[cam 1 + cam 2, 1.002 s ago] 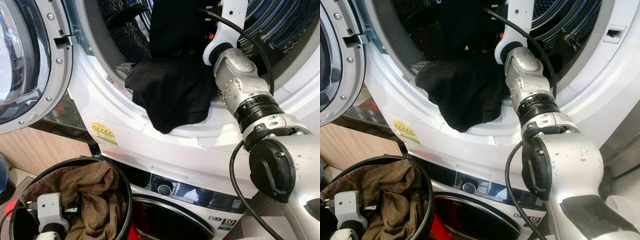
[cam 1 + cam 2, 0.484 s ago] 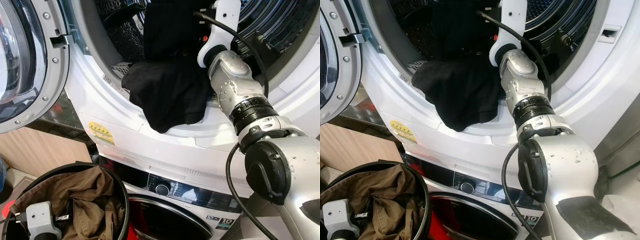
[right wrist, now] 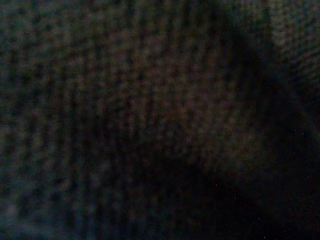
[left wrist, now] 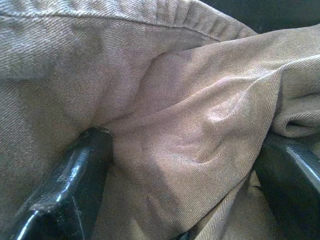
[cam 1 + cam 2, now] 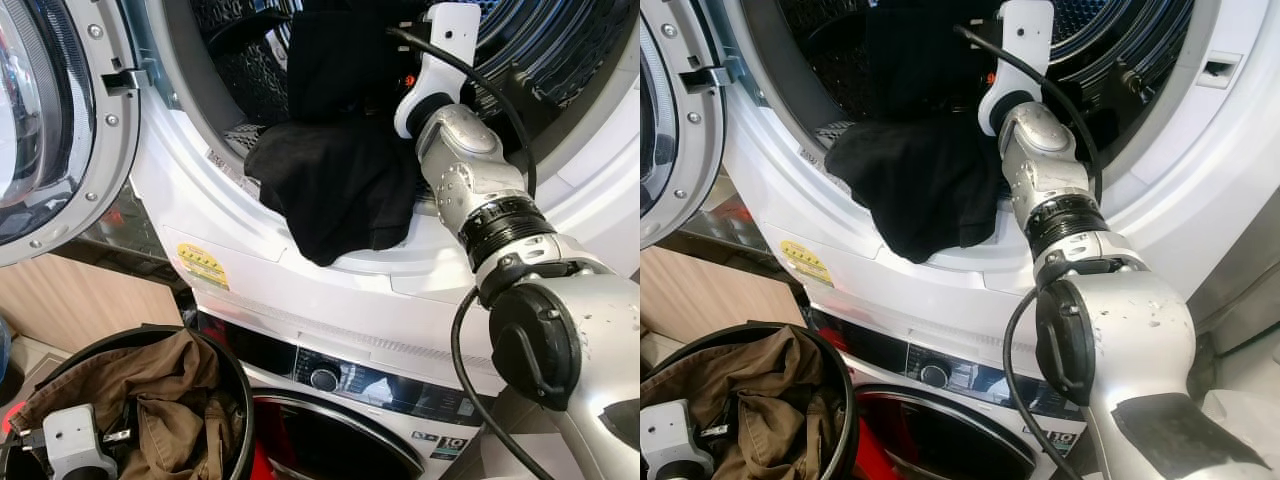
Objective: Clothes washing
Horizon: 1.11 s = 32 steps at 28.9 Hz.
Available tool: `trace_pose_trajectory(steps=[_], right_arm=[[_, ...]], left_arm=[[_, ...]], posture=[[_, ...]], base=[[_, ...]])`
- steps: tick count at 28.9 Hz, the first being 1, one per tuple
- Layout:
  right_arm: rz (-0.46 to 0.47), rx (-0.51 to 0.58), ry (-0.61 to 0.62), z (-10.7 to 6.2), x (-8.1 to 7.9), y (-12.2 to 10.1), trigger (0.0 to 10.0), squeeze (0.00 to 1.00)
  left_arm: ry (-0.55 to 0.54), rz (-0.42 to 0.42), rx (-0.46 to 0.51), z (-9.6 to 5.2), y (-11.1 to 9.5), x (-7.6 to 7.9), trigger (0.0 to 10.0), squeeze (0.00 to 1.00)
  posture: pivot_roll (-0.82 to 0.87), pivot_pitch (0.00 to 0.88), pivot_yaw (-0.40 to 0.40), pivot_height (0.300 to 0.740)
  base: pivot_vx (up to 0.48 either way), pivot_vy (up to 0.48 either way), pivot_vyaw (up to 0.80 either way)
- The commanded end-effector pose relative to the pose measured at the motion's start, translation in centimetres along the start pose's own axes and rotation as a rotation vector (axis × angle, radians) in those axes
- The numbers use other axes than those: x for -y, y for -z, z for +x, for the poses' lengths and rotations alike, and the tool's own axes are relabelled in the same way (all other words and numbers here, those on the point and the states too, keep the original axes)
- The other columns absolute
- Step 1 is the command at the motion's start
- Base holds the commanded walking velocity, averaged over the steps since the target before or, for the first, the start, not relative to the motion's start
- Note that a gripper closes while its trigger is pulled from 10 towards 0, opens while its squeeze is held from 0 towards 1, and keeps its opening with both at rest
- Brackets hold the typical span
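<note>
Left claw [image 4: 185, 165] spread, pressed into brown trousers [image 5: 150, 390] | right claw: cannot tell, against black garment [image 5: 335, 185]

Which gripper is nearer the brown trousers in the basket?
Left. The left gripper is down in the black basket, its fingers spread around a fold of the brown trousers. The right arm reaches up into the drum at the black garment.
</note>
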State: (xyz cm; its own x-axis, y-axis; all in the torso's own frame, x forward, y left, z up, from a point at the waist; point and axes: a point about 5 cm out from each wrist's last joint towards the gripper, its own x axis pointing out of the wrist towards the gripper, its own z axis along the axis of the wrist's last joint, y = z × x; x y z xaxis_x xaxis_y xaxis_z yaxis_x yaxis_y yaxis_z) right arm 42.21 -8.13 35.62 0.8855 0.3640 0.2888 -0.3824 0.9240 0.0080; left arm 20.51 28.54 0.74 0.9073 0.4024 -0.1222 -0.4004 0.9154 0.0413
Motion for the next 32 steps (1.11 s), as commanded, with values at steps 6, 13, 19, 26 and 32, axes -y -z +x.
trace_pose_trajectory(steps=[6, 13, 19, 26, 32], right_arm=[[0.000, 0.025, -0.017, 0.1, -0.4, -0.4, 10.0, 1.00], [0.000, 0.028, -0.022, 0.1, -0.5, -0.5, 10.0, 1.00], [-0.006, 0.023, -0.024, 0.1, -0.5, -0.4, 10.0, 1.00], [-0.056, 0.018, -0.036, 0.2, -0.5, -0.7, 10.0, 0.00], [-0.062, 0.045, -0.011, 0.3, -0.3, -1.8, 10.0, 0.00]], left_arm=[[-0.041, 0.017, -0.031, -0.3, 0.4, -1.2, 10.0, 0.00], [-0.041, 0.019, -0.032, -0.3, 0.4, -1.3, 10.0, 0.00], [-0.036, 0.021, -0.033, -0.3, 0.4, -1.3, 10.0, 0.00], [-0.036, 0.016, -0.038, -0.2, 0.5, -1.1, 10.0, 0.00], [-0.035, 0.014, -0.040, -0.3, 0.5, -1.0, 10.0, 0.00]], posture=[[0.05, 0.008, -0.001, 0.740], [0.06, 0.011, 0.002, 0.740], [0.05, 0.017, 0.003, 0.740], [0.05, 0.020, 0.003, 0.740], [0.05, 0.025, 0.000, 0.740]], base=[[0.000, 0.000, 0.00], [0.000, 0.000, 0.00], [0.000, 0.000, 0.00], [0.000, 0.000, 0.00], [0.000, 0.000, 0.00]])
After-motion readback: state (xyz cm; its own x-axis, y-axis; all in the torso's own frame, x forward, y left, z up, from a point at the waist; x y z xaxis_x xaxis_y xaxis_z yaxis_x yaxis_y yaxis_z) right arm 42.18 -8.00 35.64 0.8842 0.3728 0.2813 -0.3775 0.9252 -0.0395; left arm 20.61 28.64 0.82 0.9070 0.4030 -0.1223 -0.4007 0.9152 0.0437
